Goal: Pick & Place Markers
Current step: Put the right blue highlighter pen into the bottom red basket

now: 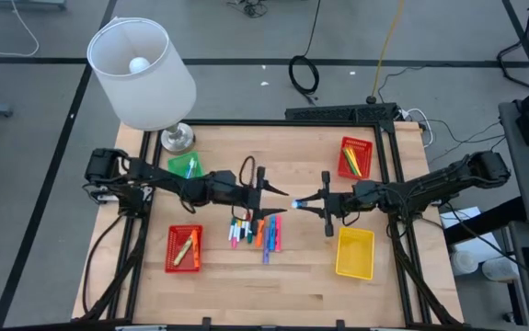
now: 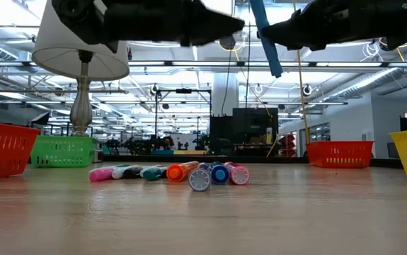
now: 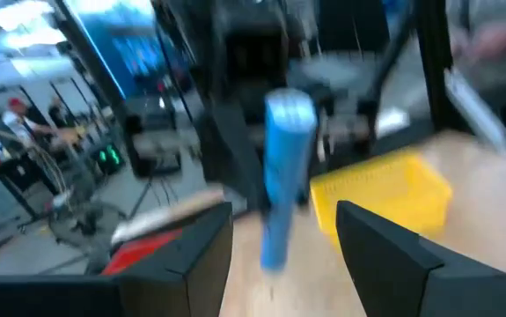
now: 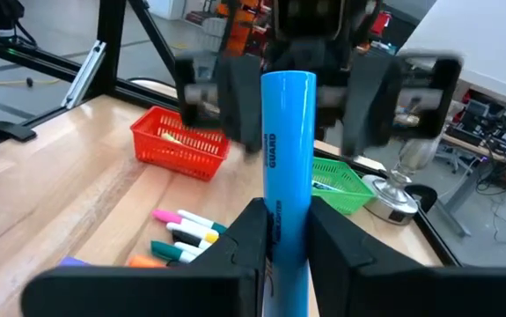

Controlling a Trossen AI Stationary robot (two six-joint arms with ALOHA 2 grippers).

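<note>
The right gripper [image 1: 299,204] hangs above the middle of the wooden table [image 1: 246,285], its fingers pinched on the barrel of a blue marker [image 4: 287,158]. In the right wrist view the marker stands up between the two dark fingers, gripped low so that most of its length sticks out past the tips. That leaves free barrel for another gripper to take, which suggests a handover rather than a drop.

The left gripper [image 1: 276,191] faces it from the other side, tip to tip in the high view. Its fingers [image 3: 182,255] are spread, and in the left wrist view the blue marker shows in the gap between them. Whether they already touch it cannot be told. The spread is wider than the barrel, as it should be for a gripper about to close round it.

Both grippers are raised well clear of the tabletop, as the low view shows, so the exchange does not disturb what lies below. There the remaining markers [image 1: 255,232] lie in a loose cluster near the table's centre, side by side, in pink, green, orange, blue and red.

Baskets ring the cluster: a red basket [image 1: 184,248] on the left arm's side with a few markers in it, a green basket [image 1: 183,166] by the lamp [image 1: 143,74], another red basket [image 1: 356,157] on the far right, and a yellow basket [image 1: 355,253] close under the right arm. The sorting looks well under way, with most pens still on the table
</note>
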